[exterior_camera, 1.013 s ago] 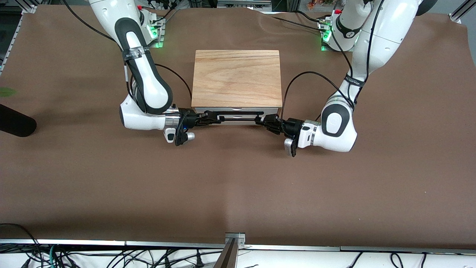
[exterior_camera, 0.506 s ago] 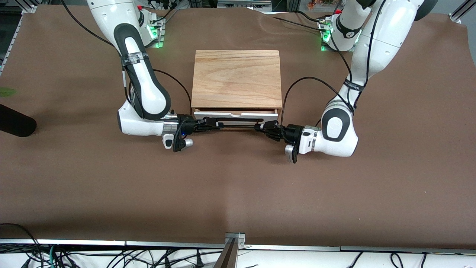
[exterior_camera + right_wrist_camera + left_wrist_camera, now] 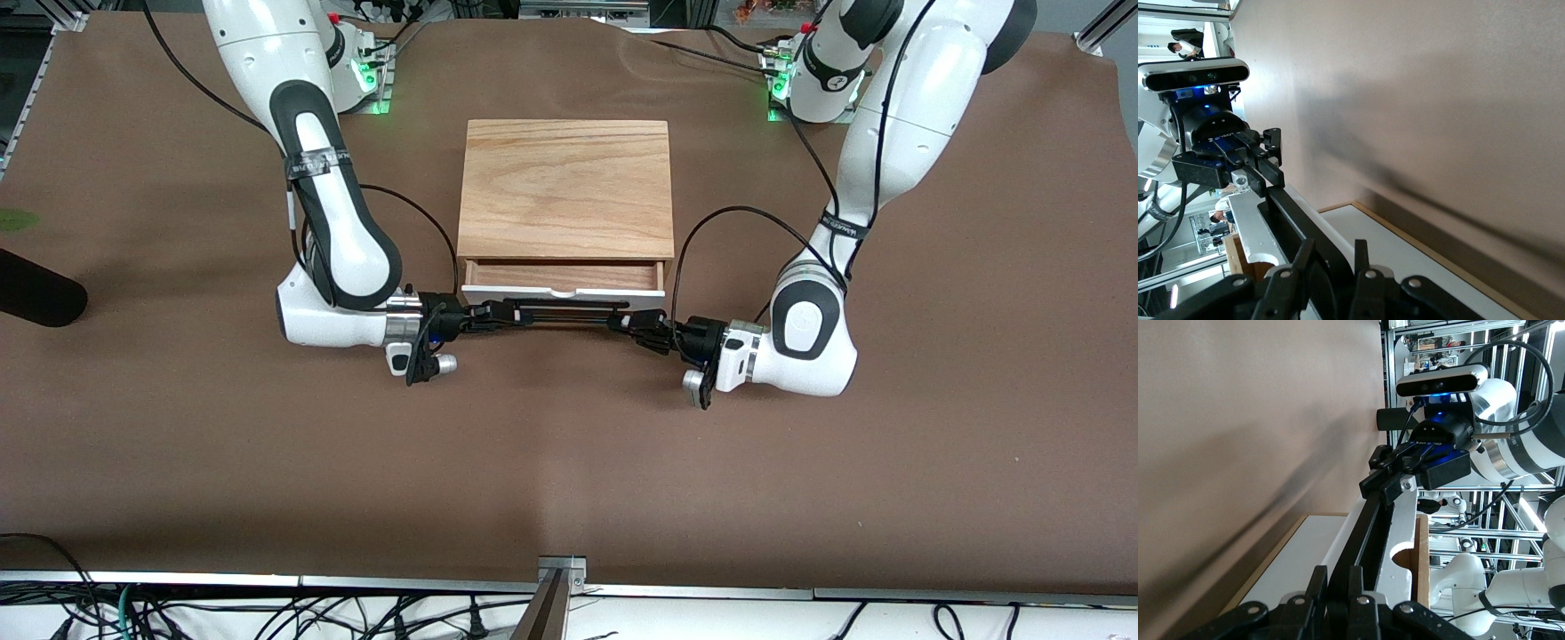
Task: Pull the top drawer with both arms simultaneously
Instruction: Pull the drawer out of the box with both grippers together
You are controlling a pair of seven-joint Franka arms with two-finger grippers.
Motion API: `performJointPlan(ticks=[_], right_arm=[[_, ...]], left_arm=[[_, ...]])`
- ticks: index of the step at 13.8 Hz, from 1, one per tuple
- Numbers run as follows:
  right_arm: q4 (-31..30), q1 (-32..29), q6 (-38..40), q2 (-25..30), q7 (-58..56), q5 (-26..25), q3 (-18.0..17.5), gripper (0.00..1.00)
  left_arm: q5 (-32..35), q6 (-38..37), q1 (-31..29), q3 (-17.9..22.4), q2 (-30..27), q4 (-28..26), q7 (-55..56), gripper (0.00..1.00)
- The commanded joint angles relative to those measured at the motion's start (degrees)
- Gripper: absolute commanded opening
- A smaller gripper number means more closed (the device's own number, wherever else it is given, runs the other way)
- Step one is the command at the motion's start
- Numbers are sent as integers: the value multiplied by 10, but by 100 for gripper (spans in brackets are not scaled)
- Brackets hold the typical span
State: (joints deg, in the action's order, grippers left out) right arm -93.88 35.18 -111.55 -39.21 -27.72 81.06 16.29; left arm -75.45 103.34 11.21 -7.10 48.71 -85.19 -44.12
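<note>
The top drawer (image 3: 562, 290) stands partly out of the wooden box (image 3: 566, 187), its light-wood inside showing between the box and the white front panel. My left gripper (image 3: 628, 322) is shut on the black bar handle (image 3: 569, 308) at the left arm's end. My right gripper (image 3: 496, 313) is shut on the same handle at the right arm's end. In the left wrist view my left gripper (image 3: 1336, 587) clamps the handle (image 3: 1366, 530) beside the white panel (image 3: 1403, 527). In the right wrist view my right gripper (image 3: 1331, 261) holds the handle (image 3: 1290, 219).
A black cylinder-like object (image 3: 36, 299) lies at the table edge toward the right arm's end. A metal bracket (image 3: 560, 569) sits at the table edge nearest the front camera. Black cables hang from both forearms beside the box.
The drawer has slid out of the box toward the front camera. Both grippers have moved the same way with the handle in their grip.
</note>
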Motion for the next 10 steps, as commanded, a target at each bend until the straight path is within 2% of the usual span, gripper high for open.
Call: performJointPlan(ticks=[1, 10], right_arm=[[46, -20, 14, -28, 26, -11, 0, 0], [131, -43, 41, -76, 76, -27, 0, 0]], left_arm=[[-25, 23, 0, 7, 51, 96, 36, 9], [-26, 23, -5, 24, 103, 197, 77, 7]])
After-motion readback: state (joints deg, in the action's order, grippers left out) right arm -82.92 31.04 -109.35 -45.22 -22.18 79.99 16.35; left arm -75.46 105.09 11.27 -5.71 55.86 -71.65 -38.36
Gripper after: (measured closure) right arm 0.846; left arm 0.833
